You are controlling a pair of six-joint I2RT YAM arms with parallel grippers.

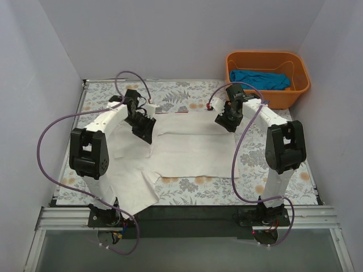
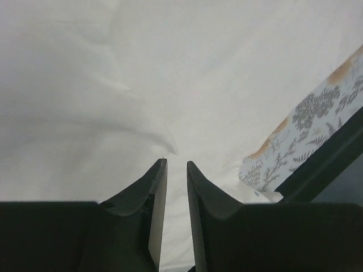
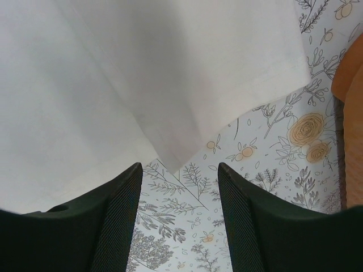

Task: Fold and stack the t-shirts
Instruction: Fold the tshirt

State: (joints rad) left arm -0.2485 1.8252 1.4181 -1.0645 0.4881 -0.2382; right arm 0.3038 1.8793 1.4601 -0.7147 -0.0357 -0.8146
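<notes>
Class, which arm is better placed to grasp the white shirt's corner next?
Right: the right gripper, open, faces a corner of the shirt; the left gripper, barely open, over flat fabric.

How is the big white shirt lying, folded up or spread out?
Mostly spread out. The white shirt sprawls wrinkled across the middle of the table, one part trailing toward the near-left edge.

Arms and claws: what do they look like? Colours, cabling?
White links, black joint housings on the left arm and right arm. A purple cable loops along each. The left claw and right claw have black tapered fingers; the right's inner faces carry fine mesh texture.
</notes>
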